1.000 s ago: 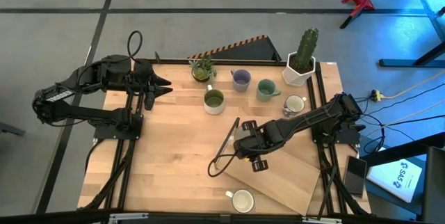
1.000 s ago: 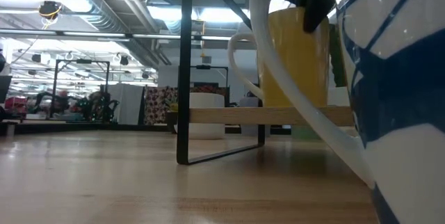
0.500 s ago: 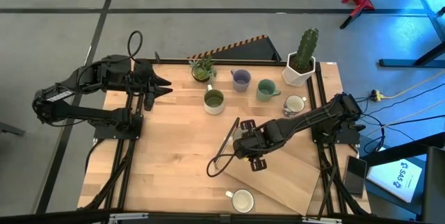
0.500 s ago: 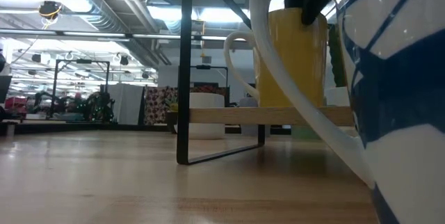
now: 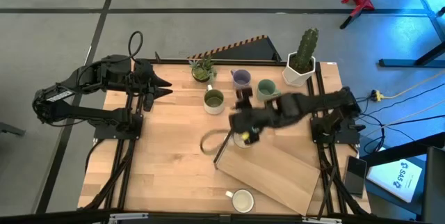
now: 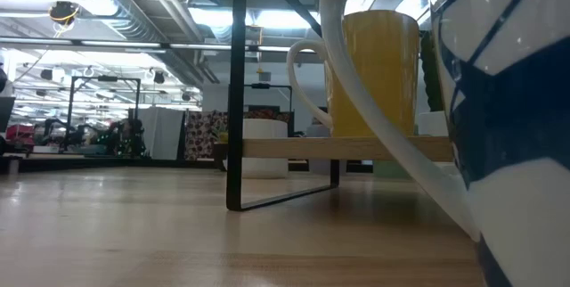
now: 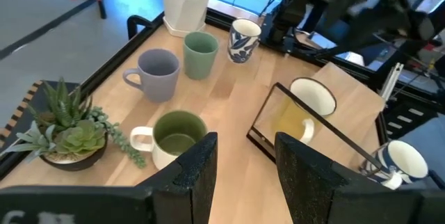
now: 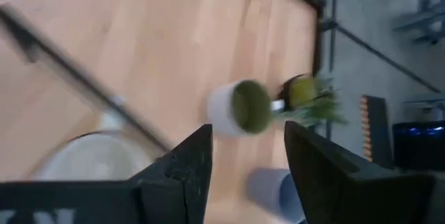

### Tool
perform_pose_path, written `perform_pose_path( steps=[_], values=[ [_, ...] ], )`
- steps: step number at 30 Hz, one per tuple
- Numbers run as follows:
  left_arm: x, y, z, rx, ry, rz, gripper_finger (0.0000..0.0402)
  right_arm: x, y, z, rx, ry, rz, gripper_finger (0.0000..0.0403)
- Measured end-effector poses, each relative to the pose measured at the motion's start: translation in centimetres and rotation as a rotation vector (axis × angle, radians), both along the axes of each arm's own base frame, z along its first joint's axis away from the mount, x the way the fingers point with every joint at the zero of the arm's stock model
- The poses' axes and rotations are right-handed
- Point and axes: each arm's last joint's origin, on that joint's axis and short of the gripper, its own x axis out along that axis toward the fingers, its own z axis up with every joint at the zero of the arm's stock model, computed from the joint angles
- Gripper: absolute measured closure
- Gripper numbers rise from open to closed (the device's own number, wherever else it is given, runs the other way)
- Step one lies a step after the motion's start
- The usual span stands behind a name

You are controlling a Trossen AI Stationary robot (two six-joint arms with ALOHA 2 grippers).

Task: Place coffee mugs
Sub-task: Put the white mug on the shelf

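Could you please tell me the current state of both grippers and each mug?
Left gripper: open, empty, at the table's left edge.
Right gripper: open, empty, above the table's middle.
Yellow-lined mug: upright on the raised wooden shelf, not held.
Olive mug: upright, on table.
Lavender mug: upright, on table.
Teal mug: upright, on table.
Blue-patterned mug: upright, on table.
Front white mug: upright, near the front edge.

Front white mug [image 7: 158, 72] — blue-patterned white mug [image 7: 243, 40]
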Motion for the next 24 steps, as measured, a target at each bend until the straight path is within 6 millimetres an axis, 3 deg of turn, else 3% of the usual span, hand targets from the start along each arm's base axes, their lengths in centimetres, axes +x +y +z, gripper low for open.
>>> perform_pose_path(
  steps=[6, 14, 17, 24],
  values=[
    [2.5, 0.6, -1.1, 0.035, 0.108, -0.035, 0.0263, 0.6, -4.6, -0.1, 0.028, 0.067, 0.034, 0.0227],
    [6.6, 1.6, -3.5, 0.088, 0.276, -0.1, 0.0263, 0.8, -7.8, -0.5, -0.013, 0.116, 0.079, 0.0208],
    [6.2, 1.8, -3.3, 0.094, 0.265, -0.077, 0.0263, 1.9, -9.9, -1.4, -0.028, 0.115, 0.036, 0.0211],
    [4.3, 2.2, -2.2, 0.106, 0.207, 0.071, 0.0263, 6.5, -13.9, -6.1, 0.012, 0.085, -0.088, 0.0214]
  ],
)
